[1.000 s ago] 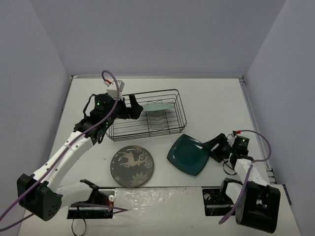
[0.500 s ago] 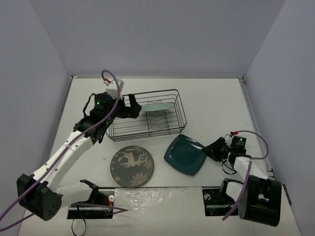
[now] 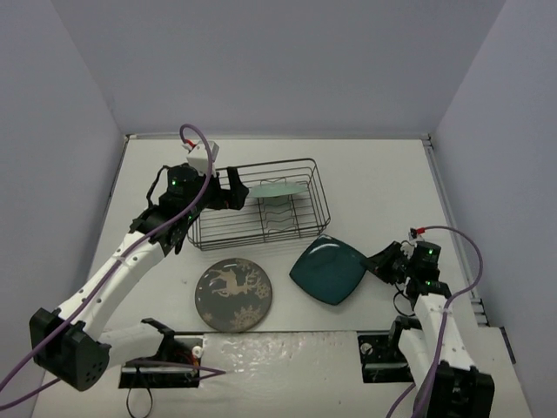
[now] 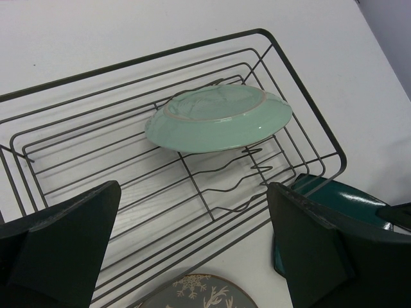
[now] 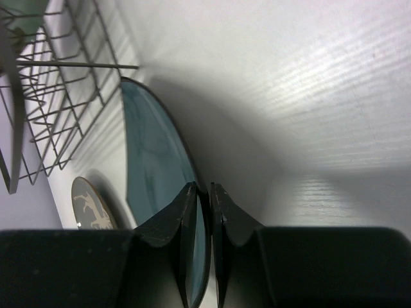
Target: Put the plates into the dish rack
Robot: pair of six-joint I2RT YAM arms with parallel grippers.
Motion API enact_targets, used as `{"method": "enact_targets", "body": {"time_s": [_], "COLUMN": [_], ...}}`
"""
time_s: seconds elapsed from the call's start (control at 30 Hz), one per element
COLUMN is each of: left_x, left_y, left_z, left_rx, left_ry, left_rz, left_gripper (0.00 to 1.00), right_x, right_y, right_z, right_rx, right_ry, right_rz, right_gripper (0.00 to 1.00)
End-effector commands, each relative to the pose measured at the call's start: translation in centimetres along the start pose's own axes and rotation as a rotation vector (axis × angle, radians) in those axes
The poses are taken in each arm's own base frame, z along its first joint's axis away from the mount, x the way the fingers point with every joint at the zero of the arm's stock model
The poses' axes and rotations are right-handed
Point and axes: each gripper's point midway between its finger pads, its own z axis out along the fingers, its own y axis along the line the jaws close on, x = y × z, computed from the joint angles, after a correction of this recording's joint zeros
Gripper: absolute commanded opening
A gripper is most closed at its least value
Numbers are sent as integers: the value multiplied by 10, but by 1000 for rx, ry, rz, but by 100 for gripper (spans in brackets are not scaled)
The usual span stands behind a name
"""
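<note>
Mint plate (image 4: 218, 119) sits in the dish rack (image 3: 252, 232); right pincer (image 5: 202, 192) clamps the teal plate (image 3: 326, 270) by its rim; deer plate (image 3: 233, 294) waits; left pincer (image 3: 237, 193) gapes empty.

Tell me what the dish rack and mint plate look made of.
The dish rack: thin dark metal wire, probably coated, judging by the bent bars and dull sheen. The mint plate: looks like glazed ceramic, though melamine is possible; it has a smooth, glossy surface and a paler rim band.

The white bench (image 3: 383, 192) carried a black wire rack (image 3: 233, 228) toward its far left. In front of the rack a grey deer plate (image 3: 233, 294) lay flat. Right of that sat a teal plate (image 3: 326, 270), one corner near the rack's front right corner.
</note>
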Motion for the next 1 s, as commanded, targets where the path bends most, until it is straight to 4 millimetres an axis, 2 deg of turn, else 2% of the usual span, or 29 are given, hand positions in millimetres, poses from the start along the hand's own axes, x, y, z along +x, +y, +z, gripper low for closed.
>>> {"method": "enact_targets", "body": {"time_s": [0.0,0.1,0.3,0.5,0.57,0.6,0.73,0.87,0.97], "left_x": [-37,-37,-40,-42,-42,-42,-46,-49,-46], "left_y": [-12,-10,-5,-2,-1,-1,3,0,1], "left_z": [-8,-9,-16,-19,-19,-19,-16,-9,0], "left_rx": [25,14,-11,-28,-31,-34,-54,-40,-48], "left_ry": [-101,-102,-117,-130,-129,-130,-144,-147,-121], "left_rz": [18,20,23,26,28,30,31,32,32], "left_gripper": [97,97,97,97,97,97,97,97,97], "right_x": [-58,-69,-81,-106,-112,-109,-127,-137,-148], "right_y": [58,82,113,113,107,102,87,93,111], "right_z": [-28,-38,-48,-70,-77,-77,-114,-142,-161], "right_rx": [-107,-187,-311,-167,-103,-81,93,146,113], "right_ry": [-209,-253,-292,-405,-441,-428,-586,-666,-748], "right_rz": [-155,-159,-153,-221,-215,-216,-226,-269,-303], "right_gripper": [0,0,0,0,0,0,0,0,0]}}
